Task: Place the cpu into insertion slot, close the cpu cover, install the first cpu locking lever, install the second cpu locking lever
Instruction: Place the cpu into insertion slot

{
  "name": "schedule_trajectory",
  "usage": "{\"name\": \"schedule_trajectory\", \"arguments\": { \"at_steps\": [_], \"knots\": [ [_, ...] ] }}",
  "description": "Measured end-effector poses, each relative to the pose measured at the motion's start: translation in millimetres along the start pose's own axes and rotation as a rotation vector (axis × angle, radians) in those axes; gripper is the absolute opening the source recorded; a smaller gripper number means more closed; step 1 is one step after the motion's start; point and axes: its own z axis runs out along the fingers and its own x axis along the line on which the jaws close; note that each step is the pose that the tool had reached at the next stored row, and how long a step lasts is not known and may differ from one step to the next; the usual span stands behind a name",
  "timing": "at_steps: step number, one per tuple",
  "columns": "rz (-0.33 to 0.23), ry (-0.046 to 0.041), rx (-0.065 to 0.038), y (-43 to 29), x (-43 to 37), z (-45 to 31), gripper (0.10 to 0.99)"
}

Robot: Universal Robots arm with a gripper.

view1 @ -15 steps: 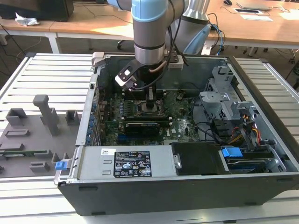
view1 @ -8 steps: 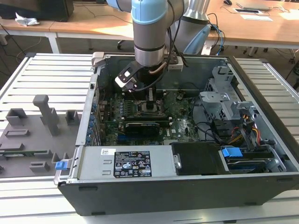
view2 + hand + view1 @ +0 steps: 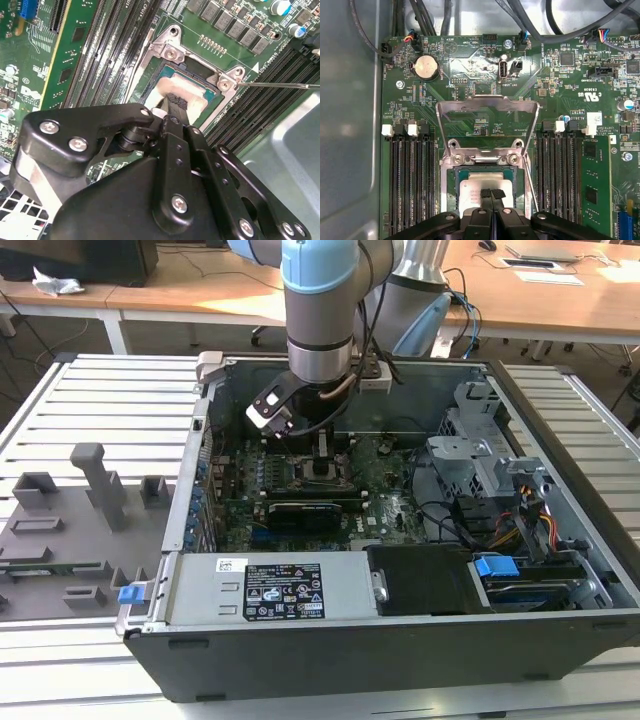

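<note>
The cpu (image 3: 470, 189) lies flat in the insertion slot (image 3: 449, 192), its pale silver top face up; in the second wrist view the cpu (image 3: 198, 104) sits within the slot's silver rim (image 3: 142, 80). My gripper (image 3: 492, 193) is shut, fingertips together over the middle of the chip; whether they touch it I cannot tell. The cpu cover (image 3: 487, 102) stands swung open beyond the slot, with the board visible through its window. A thin wire locking lever (image 3: 532, 187) runs along one side of the slot, and the lever (image 3: 272, 85) sticks out sideways. In the exterior view my gripper (image 3: 323, 466) hangs over the board's middle.
Black memory slots (image 3: 407, 185) flank the socket, and a green memory module (image 3: 596, 190) stands beside one bank. Cables (image 3: 530, 20) cross the case's far edge. A black card (image 3: 305, 510), power supply (image 3: 270, 590) and drive cage (image 3: 480, 440) surround the board. A grey fixture tray (image 3: 70, 530) lies outside.
</note>
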Motion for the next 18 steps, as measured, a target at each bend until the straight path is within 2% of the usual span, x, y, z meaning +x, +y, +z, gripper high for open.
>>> {"name": "schedule_trajectory", "arguments": {
  "at_steps": [3, 6, 10, 18],
  "knots": [
    [0.000, -0.0012, 0.000, 0.7, 0.0, -8.8, 0.106],
    [0.000, -0.0042, 0.000, 2.1, 0.4, -27.2, 0.106],
    [-0.001, -0.0057, -0.001, 3.6, 0.9, -46.2, 0.106],
    [-0.001, -0.0075, -0.002, 3.5, 0.9, -46.9, 0.106]
  ]
}}
